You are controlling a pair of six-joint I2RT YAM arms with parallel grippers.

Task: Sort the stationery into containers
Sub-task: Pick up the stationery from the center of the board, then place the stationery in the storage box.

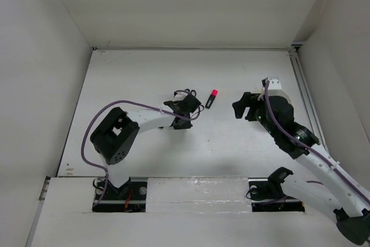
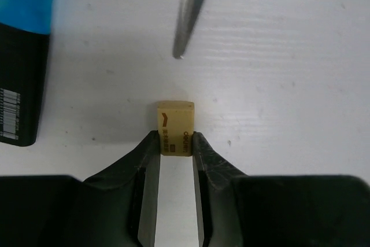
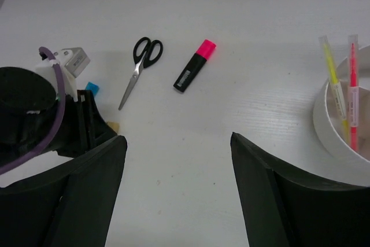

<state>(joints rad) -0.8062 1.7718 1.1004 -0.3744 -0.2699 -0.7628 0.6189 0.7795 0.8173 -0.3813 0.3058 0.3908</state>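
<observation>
Tan rubber is being pinched by the left gripper [image 2: 175,137]. The tan eraser [image 2: 175,114] is being clamped by its near end only, and appears to be just lifted off the white table [image 2: 289,85]. With so short a bite, a slip is being risked: the block could be twisted or squeezed out on lifting, because narrow hard pads are being pressed on a smooth, slightly yielding face. The eraser is a small matte rectangle with printed lettering.

At ten o'clock of it lies the blue-capped marker [image 2: 23,56], a glossy black plastic barrel with a barcode label. At twelve o'clock the tapered steel tip of the scissors [image 2: 191,10] is being pointed toward the eraser. Either could be knocked by a low swing.

Further right lies the pink-capped marker [image 3: 195,72], with the black-looped scissors at its nine o'clock. The right gripper [image 3: 176,138] is being held wide apart, with nothing in it. At its three o'clock stands the tub [image 3: 324,125], smooth, white and curved-walled. The yellow stick [image 3: 334,85] and red pen [image 3: 351,91] are being leaned inside it, and could be struck or tipped during a drop.
</observation>
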